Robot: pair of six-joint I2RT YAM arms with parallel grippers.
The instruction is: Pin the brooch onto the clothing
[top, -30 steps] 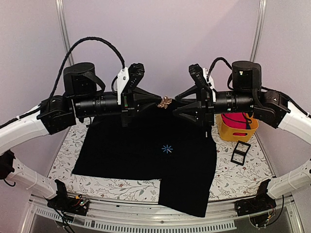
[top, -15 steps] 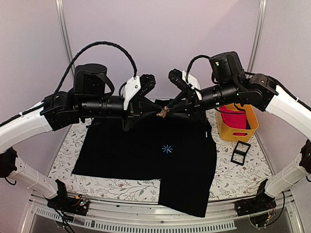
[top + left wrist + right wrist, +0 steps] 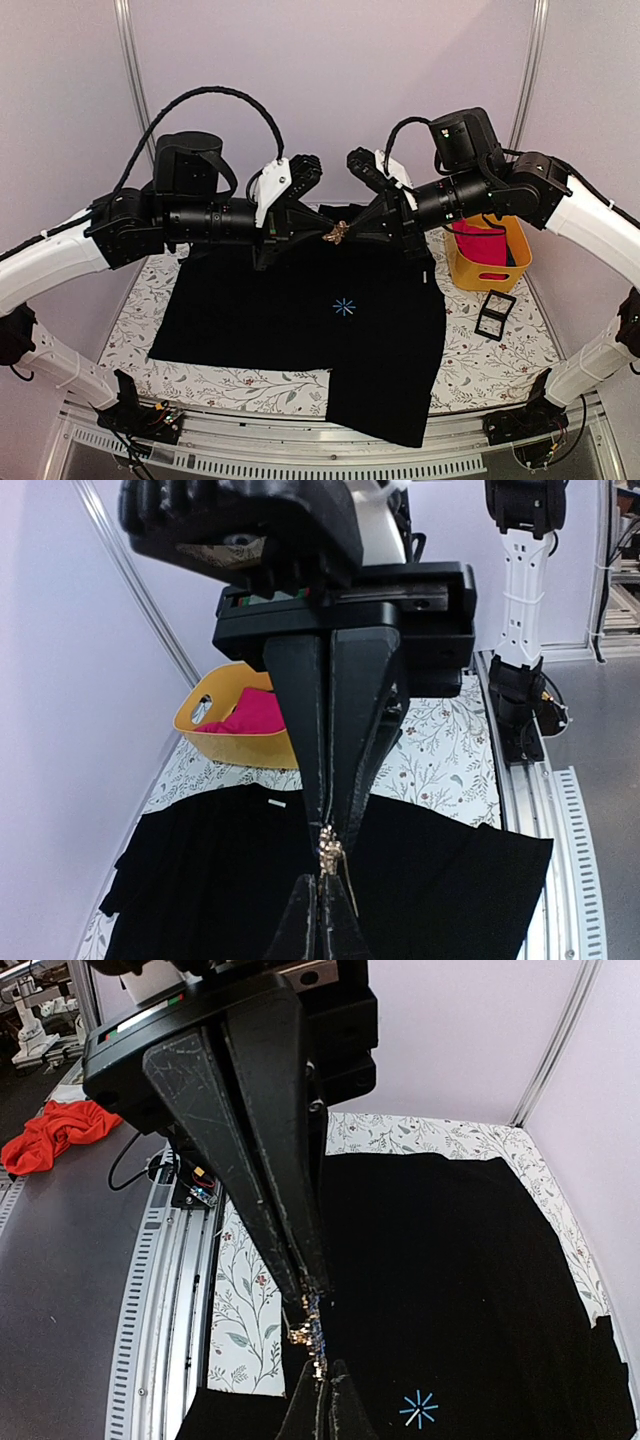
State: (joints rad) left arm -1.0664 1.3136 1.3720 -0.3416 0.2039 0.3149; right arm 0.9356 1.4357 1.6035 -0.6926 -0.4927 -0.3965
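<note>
- Both the left gripper (image 3: 322, 233) and right gripper (image 3: 352, 231) clench the brooch (image 3: 337, 234), held aloft above the clothing (image 3: 300, 310).
- Risk: opposing pulls could twist it free, and it would drop onto the clothing.

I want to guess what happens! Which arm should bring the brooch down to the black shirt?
Probably right. Both the left gripper and right gripper pinch the brooch above the shirt, but the right one slants down toward it.

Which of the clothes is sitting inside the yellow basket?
The bright pink garment, bunched up in the yellow basket at the right of the table. The big black shirt lies spread flat on the table instead.
</note>
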